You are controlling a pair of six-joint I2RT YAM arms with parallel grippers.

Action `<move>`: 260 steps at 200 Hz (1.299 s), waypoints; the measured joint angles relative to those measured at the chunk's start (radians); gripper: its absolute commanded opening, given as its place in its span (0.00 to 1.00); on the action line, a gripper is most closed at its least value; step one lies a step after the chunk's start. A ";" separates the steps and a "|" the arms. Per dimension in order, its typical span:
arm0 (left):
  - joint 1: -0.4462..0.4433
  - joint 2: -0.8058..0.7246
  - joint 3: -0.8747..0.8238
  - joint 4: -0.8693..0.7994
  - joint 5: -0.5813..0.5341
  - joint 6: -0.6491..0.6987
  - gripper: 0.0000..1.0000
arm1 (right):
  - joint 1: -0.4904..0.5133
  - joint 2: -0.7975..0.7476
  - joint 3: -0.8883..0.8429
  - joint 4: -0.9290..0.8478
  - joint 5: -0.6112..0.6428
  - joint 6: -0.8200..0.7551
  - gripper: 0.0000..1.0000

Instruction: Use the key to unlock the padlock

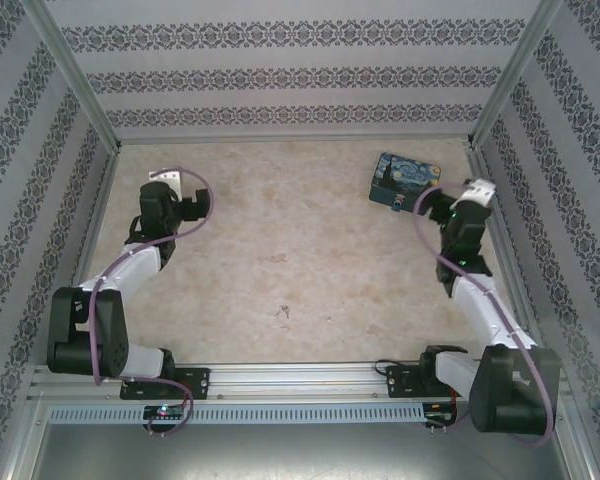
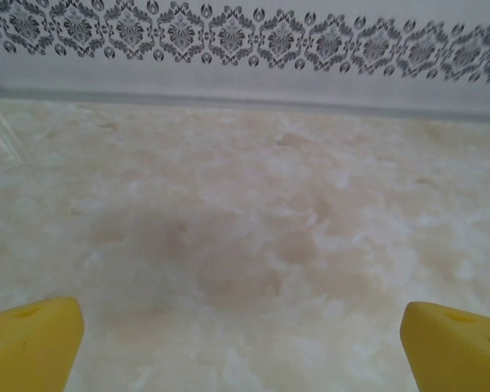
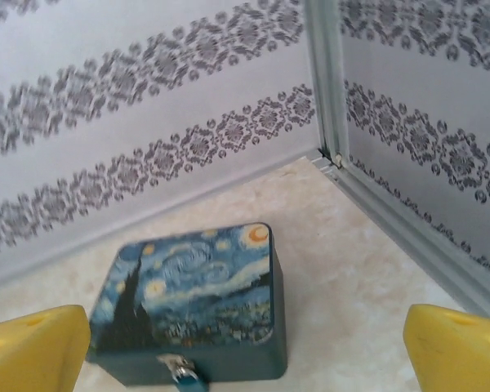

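Observation:
The padlock (image 3: 184, 377) is a tiny blue and silvery piece hanging at the latch on the front wall of a starry-night tin (image 3: 192, 294). It shows in the top view as a pale dot (image 1: 394, 206) at the tin's near edge. My right gripper (image 3: 245, 353) hovers just in front of the tin, and its yellow fingers (image 3: 33, 347) stand wide open with nothing between them. My left gripper (image 2: 245, 347) is open too, over bare table at the far left (image 1: 172, 180). The key is out of view.
The tin (image 1: 401, 179) sits at the back right, close to the right wall's metal rail (image 3: 392, 216). Patterned walls close in the table on three sides. A small brownish speck (image 1: 283, 313) lies mid-table, too small to identify.

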 measured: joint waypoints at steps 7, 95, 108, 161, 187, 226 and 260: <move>0.000 0.001 0.027 -0.038 0.010 -0.024 1.00 | -0.034 0.032 0.062 -0.053 -0.042 0.041 0.98; -0.076 0.087 0.270 -0.349 0.188 -0.211 1.00 | -0.201 0.685 0.627 -0.472 -0.443 0.417 0.92; -0.101 0.094 0.278 -0.364 0.196 -0.216 1.00 | -0.201 0.739 0.686 -0.511 -0.452 0.445 0.90; -0.165 0.178 0.347 -0.393 0.214 -0.219 1.00 | -0.201 0.917 0.859 -0.575 -0.478 0.535 0.86; -0.187 0.208 0.370 -0.406 0.217 -0.219 1.00 | -0.193 0.995 0.919 -0.599 -0.486 0.552 0.85; -0.212 0.235 0.397 -0.417 0.217 -0.219 1.00 | -0.144 1.056 1.030 -0.653 -0.495 0.543 0.76; -0.224 0.236 0.406 -0.420 0.218 -0.219 1.00 | -0.093 1.064 1.077 -0.684 -0.515 0.513 0.70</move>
